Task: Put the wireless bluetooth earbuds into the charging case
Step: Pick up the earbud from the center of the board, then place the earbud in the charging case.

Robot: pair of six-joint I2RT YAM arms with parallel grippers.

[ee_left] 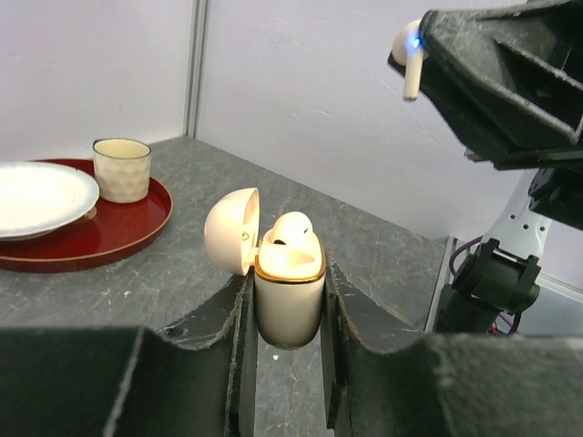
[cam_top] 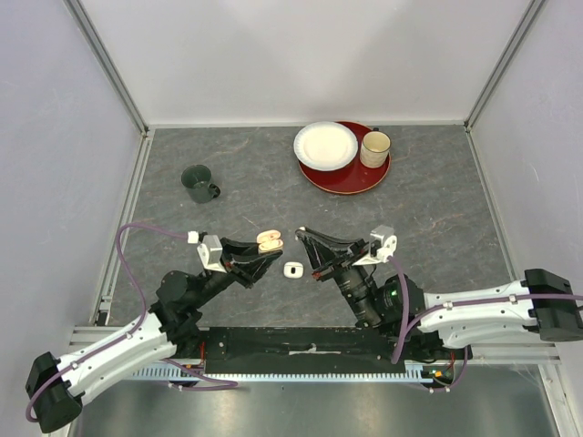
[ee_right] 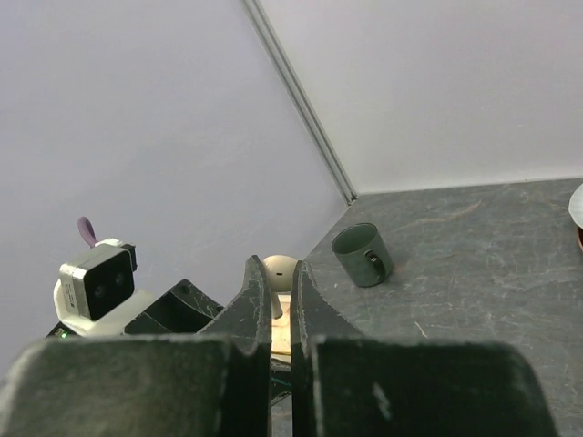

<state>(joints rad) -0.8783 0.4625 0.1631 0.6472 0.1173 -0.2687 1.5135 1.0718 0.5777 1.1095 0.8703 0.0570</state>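
Left gripper [ee_left: 288,284] clamps the open charging case [ee_left: 290,314]; right gripper [cam_top: 302,234] is pinched shut on one earbud [ee_left: 411,66].
The two grippers face each other with tips near, high over the grey, stone-patterned table [cam_top: 437,218], with the walls well apart on all sides. A green mug [cam_top: 199,182] stands beyond the left gripper and a red tray [cam_top: 351,177] well beyond the right one. The held earbud, white with a short stem, hangs above the case, apart from it. A second earbud [ee_left: 292,227] sits inside. The case is glossy cream and rounded, with a gold rim. A small white piece [cam_top: 292,269] lies below the tips.
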